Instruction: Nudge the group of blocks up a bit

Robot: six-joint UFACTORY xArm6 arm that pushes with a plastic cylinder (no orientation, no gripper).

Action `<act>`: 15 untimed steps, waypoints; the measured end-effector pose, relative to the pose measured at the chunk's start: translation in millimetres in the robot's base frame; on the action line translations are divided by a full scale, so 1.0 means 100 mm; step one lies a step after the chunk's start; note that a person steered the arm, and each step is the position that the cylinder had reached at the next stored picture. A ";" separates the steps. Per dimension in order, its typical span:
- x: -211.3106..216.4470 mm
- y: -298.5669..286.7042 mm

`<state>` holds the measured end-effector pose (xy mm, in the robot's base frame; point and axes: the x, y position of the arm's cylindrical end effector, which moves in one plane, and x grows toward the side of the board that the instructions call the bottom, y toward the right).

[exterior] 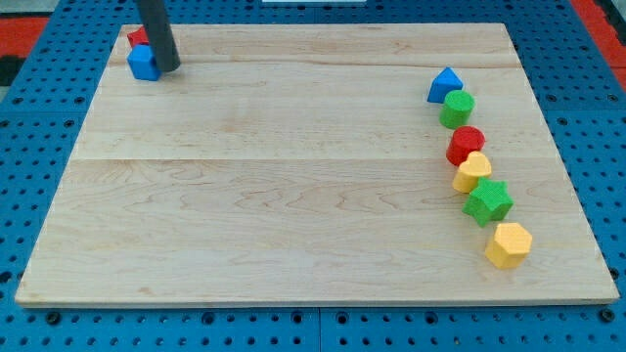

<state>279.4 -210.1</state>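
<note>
A line of blocks runs down the view's right side of the wooden board (pixel 293 176): a blue triangle (pixel 444 84), a green cylinder (pixel 456 109), a red cylinder (pixel 466 145), a yellow block (pixel 472 172), a green star (pixel 487 200) and a yellow hexagon (pixel 509 243). They touch or nearly touch one another. My tip (pixel 168 67) is far away at the view's top left. It stands right beside a blue cube (pixel 143 62), touching or almost touching its right side. A red block (pixel 137 38) sits just behind the blue cube, partly hidden by the rod.
The board lies on a blue perforated table (pixel 39 147). The board's right edge is close to the line of blocks. The dark rod (pixel 156 29) rises out of the view's top.
</note>
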 end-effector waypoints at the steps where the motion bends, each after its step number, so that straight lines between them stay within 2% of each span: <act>1: 0.03 -0.07; 4: 0.20 0.82; 5: 0.48 1.18; 8: 1.96 2.28; 10: 3.14 3.25; 11: 3.39 3.57; 13: 3.16 4.15; 15: 3.12 4.28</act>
<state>591.7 217.8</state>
